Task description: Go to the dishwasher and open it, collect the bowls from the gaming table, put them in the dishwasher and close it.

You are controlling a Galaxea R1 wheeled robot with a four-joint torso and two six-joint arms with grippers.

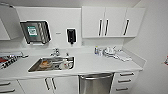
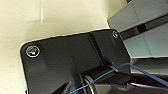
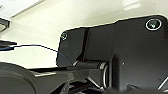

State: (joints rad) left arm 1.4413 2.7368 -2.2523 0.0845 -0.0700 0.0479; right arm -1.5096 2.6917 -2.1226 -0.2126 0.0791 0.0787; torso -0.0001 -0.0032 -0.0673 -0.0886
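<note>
While shut, dishwasher [image 1: 95, 83] under counter [image 1: 100, 64].

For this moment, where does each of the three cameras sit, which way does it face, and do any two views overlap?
Head view: high on the robot, looking forward and down at a white kitchen counter, its sink and the closed dishwasher beneath.
Left wrist view: on the left arm's wrist, facing pale floor and grey cabinet fronts; the robot's dark plate and a blue cable show.
Right wrist view: on the right arm's wrist, facing pale floor or wall; the robot's dark plate shows.
Shared: both wrist views show a dark plate and a blue cable.
</note>
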